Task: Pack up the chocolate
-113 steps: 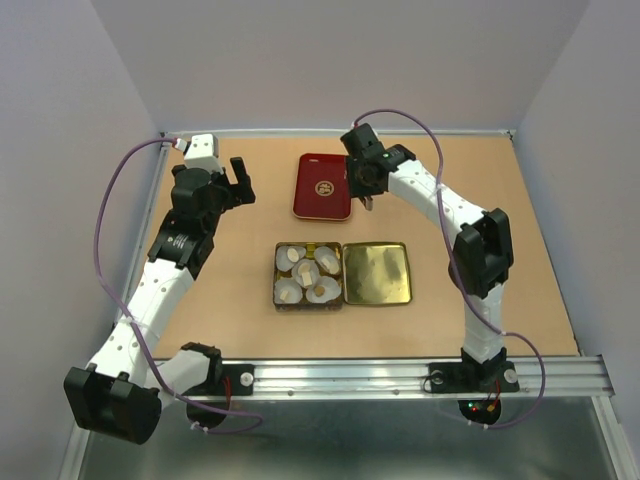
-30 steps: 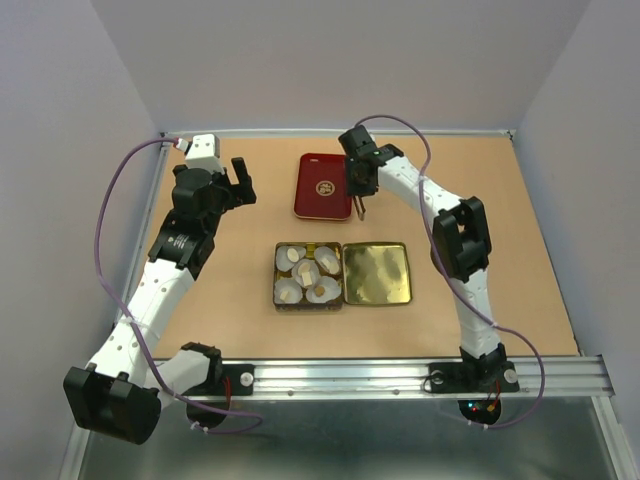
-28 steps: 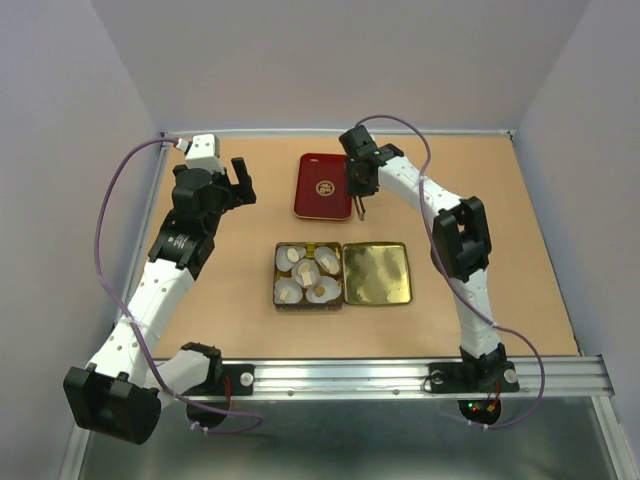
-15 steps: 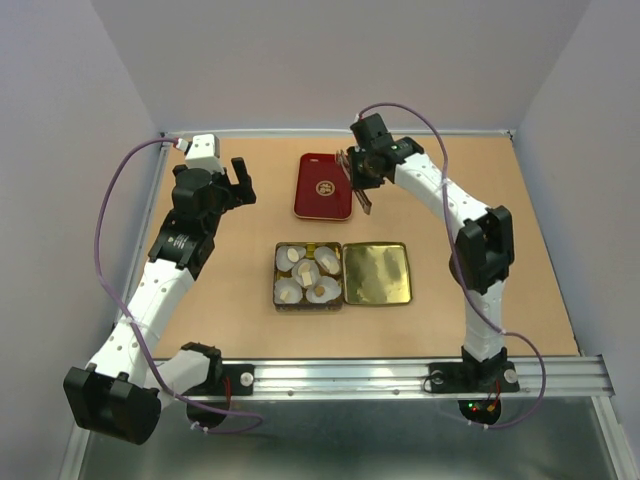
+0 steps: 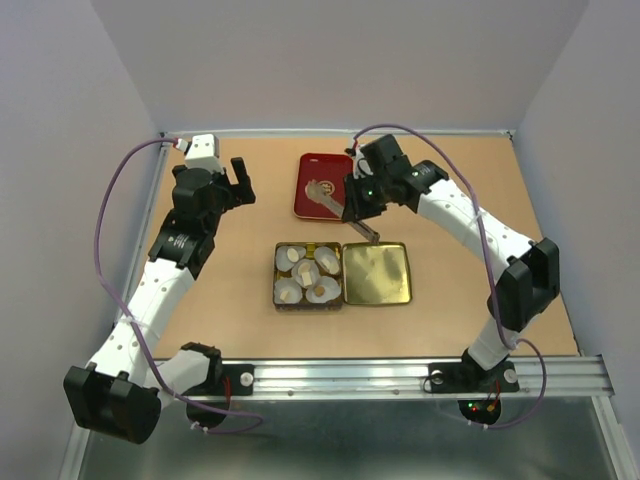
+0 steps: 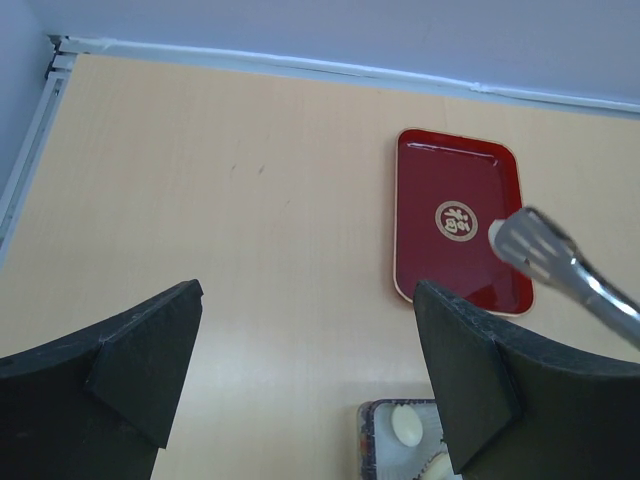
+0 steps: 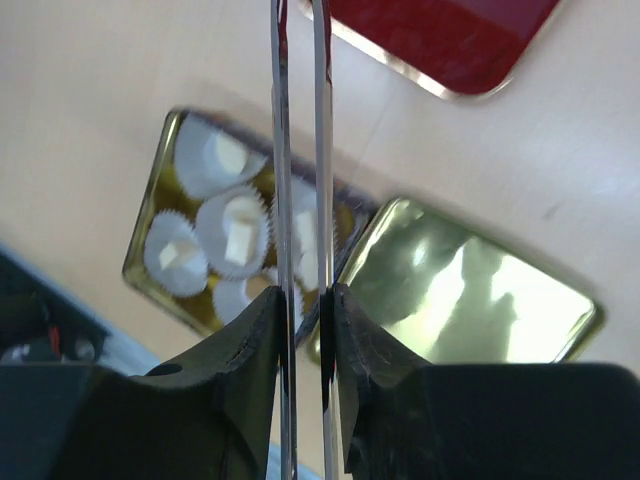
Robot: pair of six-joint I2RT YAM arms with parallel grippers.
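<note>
Chocolate pieces (image 5: 305,272), cream-white and light brown, sit in white paper cups inside an open tin (image 5: 277,272) at the table's middle. They also show in the right wrist view (image 7: 240,238), and two cream pieces show in the left wrist view (image 6: 405,425). My right gripper (image 5: 358,205) is shut on long metal tweezers (image 5: 328,200), held above the table between the red tray and the tin. The tweezers' tip hangs over the red tray (image 6: 520,235). The right wrist view shows both tweezer arms (image 7: 281,150) clamped between my right gripper's fingers (image 7: 303,300). My left gripper (image 5: 240,178) is open and empty at the far left (image 6: 305,290).
A red tray (image 5: 323,172) lies at the back middle (image 6: 455,170) (image 7: 450,40). The tin's gold lid (image 5: 377,273) lies open side up just right of the tin (image 7: 470,290). Walls enclose the table on three sides.
My right gripper has lifted the tweezers from beside the red tray's right edge and swung toward the near side. The tweezers' tip is now over the tray. The left arm has not moved.
</note>
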